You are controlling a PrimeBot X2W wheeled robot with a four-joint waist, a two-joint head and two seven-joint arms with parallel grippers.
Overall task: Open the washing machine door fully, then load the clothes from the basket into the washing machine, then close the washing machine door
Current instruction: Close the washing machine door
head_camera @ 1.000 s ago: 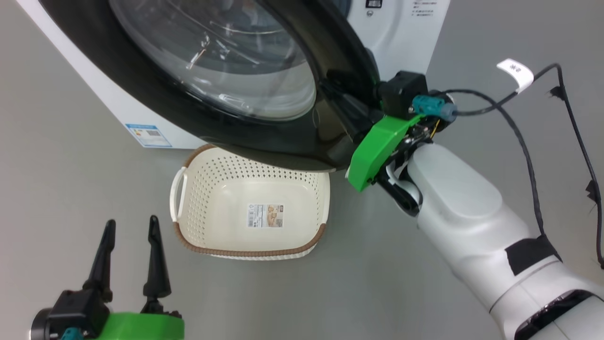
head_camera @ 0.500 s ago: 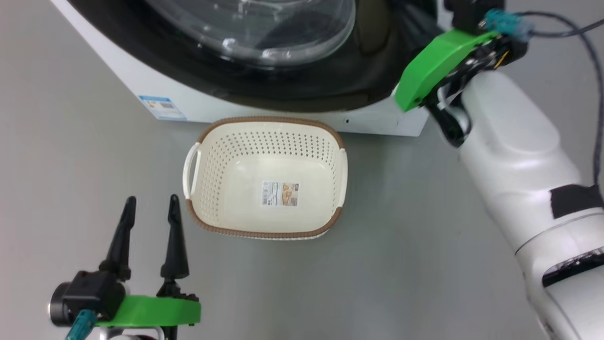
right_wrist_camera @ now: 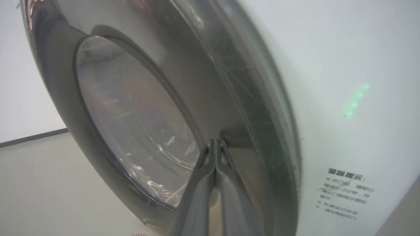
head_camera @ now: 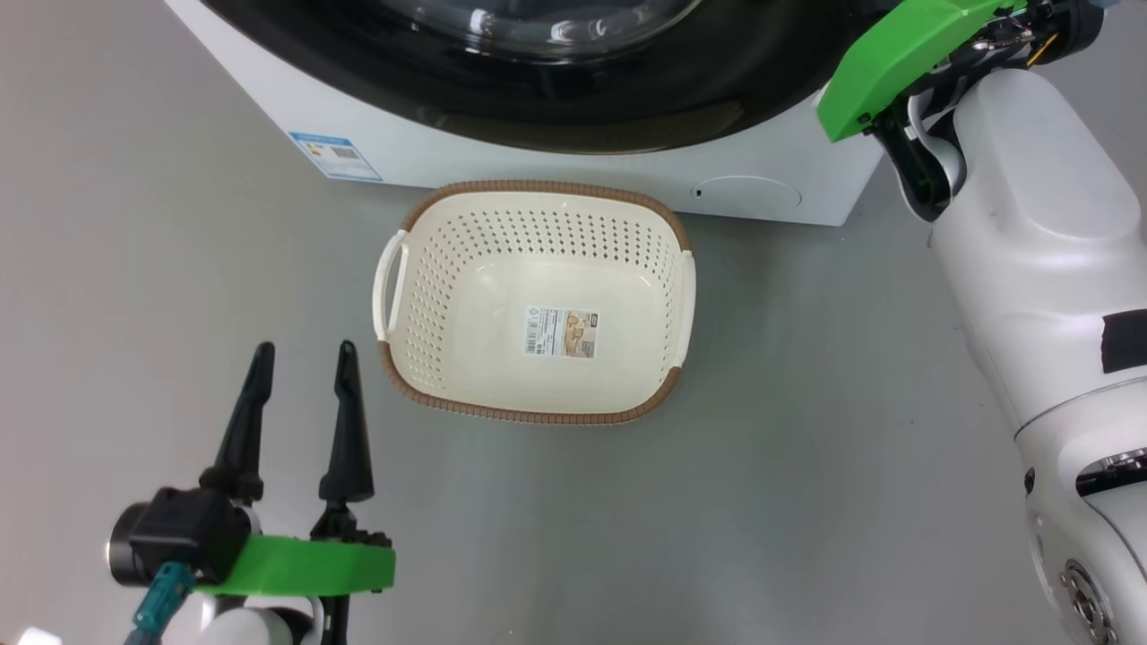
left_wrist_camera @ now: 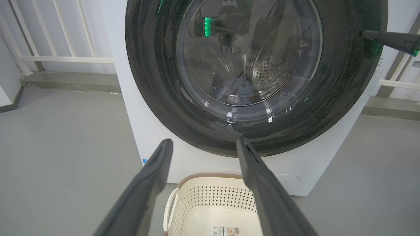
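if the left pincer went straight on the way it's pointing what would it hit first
Probably the lower black ring of the washing machine door, with the left pincer passing above the basket; depth is unclear.

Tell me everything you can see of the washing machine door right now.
The washing machine door is large and round: a wide glossy black ring around a bulging clear glass bowl, through which the perforated steel drum and bluish clothes show. It sits flat against the white washing machine front, apparently closed. The shut right gripper has its tips against the ring.
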